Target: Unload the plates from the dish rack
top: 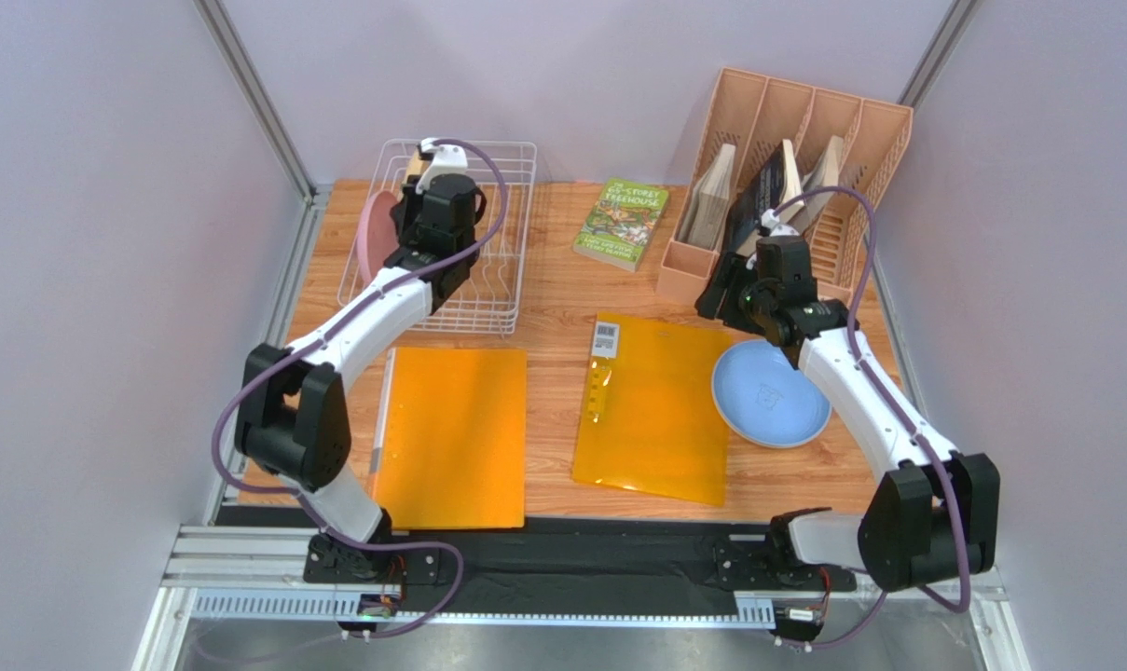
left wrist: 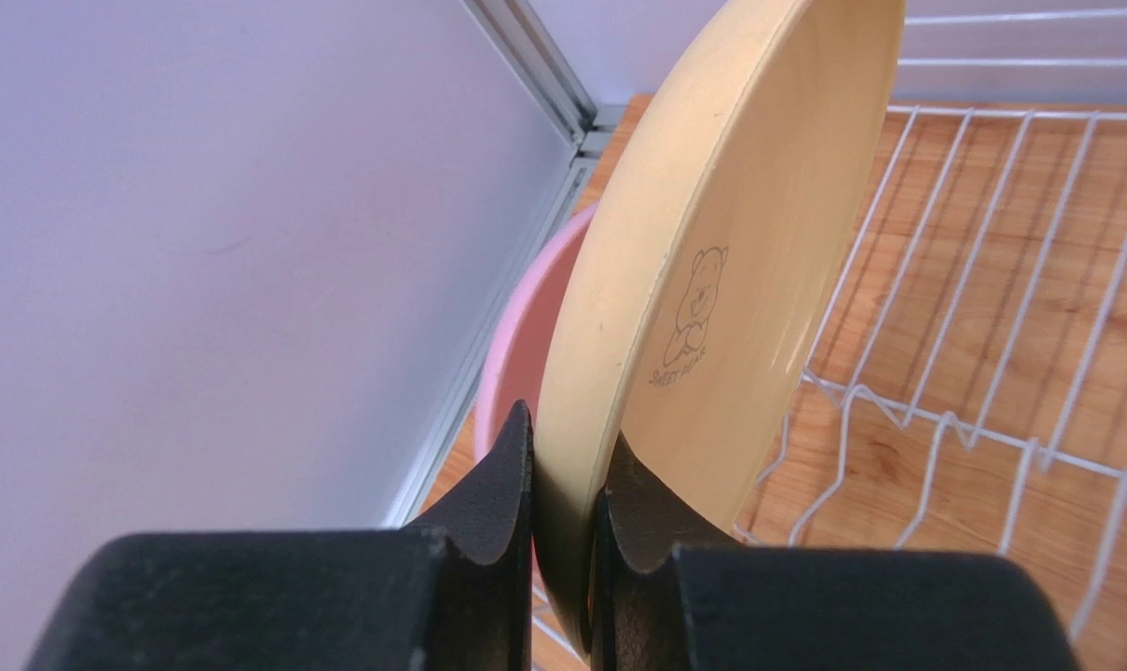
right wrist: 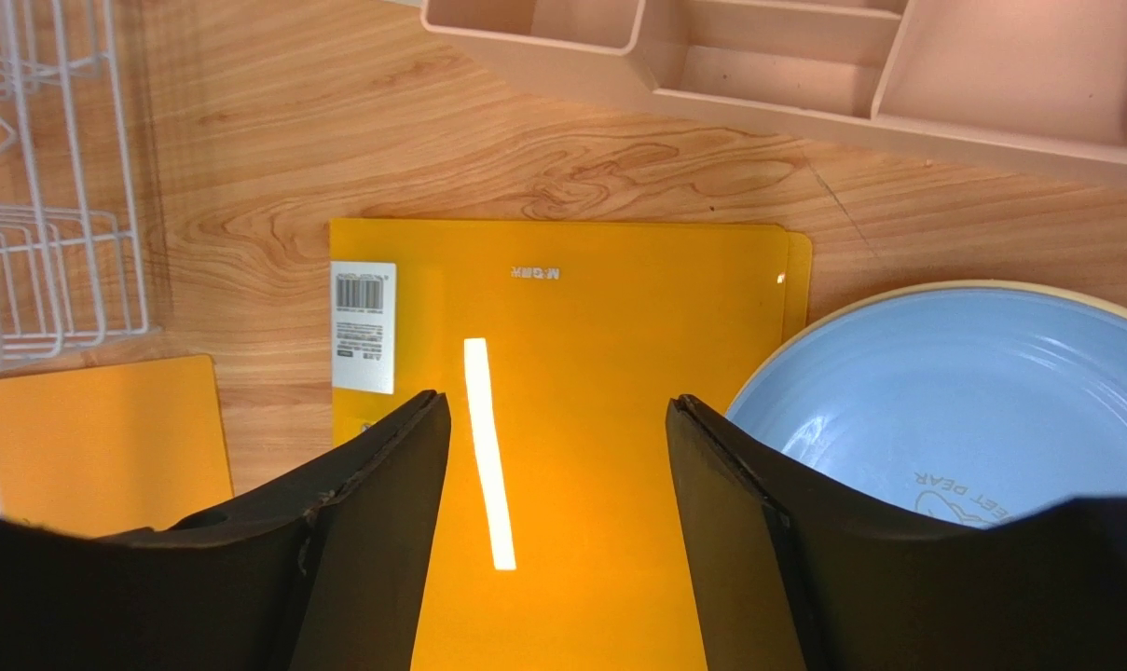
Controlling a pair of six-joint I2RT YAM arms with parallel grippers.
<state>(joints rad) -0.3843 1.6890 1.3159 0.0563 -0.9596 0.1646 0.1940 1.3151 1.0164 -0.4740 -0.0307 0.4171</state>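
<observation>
Left end effector (left wrist: 562, 462) clamped on the rim of an upright cream-yellow plate (left wrist: 723, 252) in the white wire dish rack (top: 506, 280), pink plate (left wrist: 520, 364) upright beside it, right end effector (right wrist: 558, 420) spread apart, empty, right of the rack, light blue plate (right wrist: 947, 406) flat on the counter (right wrist: 317, 126) there

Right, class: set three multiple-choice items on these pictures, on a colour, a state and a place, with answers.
1. What colour is the plate that the left fingers grip at the dish rack? A) pink B) light blue C) cream-yellow
2. How do the right fingers stand? A) open, empty B) shut, empty C) shut on a plate
3. Where is the light blue plate? A) in the dish rack B) flat on the table C) between the right fingers

Answers: C, the cream-yellow plate is pinched at its rim; A, the orange folder shows through their gap; B, it lies on the wood.
</observation>
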